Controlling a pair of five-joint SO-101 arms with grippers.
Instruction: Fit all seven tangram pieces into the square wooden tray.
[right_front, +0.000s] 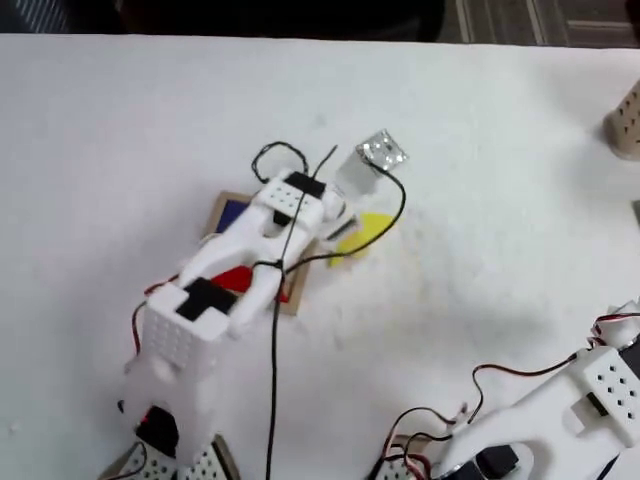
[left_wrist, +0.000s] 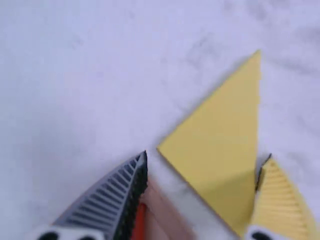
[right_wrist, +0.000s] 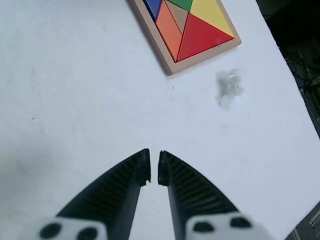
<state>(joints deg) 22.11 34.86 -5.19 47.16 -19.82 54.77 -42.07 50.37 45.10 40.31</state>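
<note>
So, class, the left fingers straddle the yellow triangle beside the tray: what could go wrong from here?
The triangle seems to lie flat on the table, so the left fingers may slide over it instead of gripping. One finger is right by the tray corner; closing could nudge the tray.

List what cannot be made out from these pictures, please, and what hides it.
1. Tray, right wrist view: the top edge cuts it off, so the far pieces cannot be seen.
2. Tray, high view: the left arm covers most of it; the pieces inside cannot be counted.
3. Yellow triangle, left wrist view: a finger of the left end effector covers one corner; whether it touches cannot be told.
</note>
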